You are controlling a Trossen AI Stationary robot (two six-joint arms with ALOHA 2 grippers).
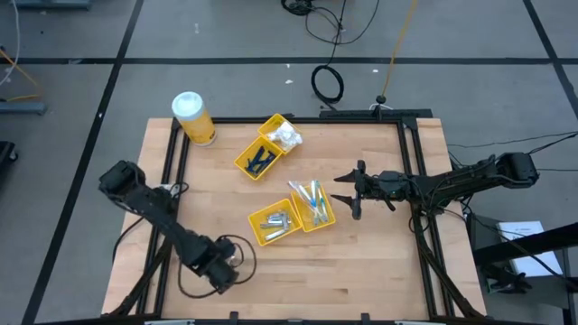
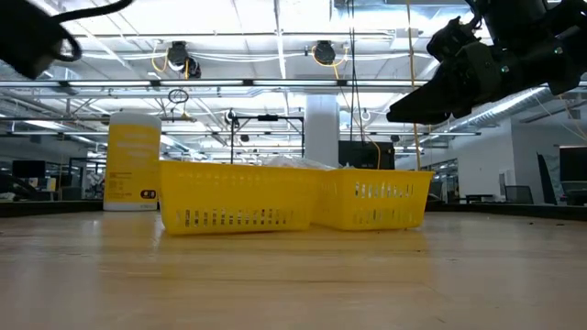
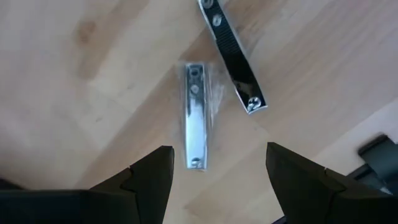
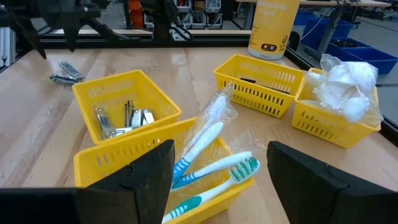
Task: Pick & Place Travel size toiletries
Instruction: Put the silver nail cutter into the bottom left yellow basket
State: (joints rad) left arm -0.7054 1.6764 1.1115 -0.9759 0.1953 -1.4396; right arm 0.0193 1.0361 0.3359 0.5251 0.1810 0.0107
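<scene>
Directly beneath the left gripper (image 3: 214, 171), whose fingers stand spread, two silver nail clippers (image 3: 195, 116) lie loose on the bare table (image 1: 379, 271), near each other but apart from the yellow trays (image 1: 275, 223). Risk: closing over the nearer clipper may nudge its neighbour (image 3: 231, 51) or let the flat, clear-wrapped metal slide out (a thin item offers little to pinch). The right gripper (image 1: 348, 190), also spread, waits just beside the tray of wrapped toothbrushes (image 4: 211, 163); a careless advance would tip that tray.
</scene>
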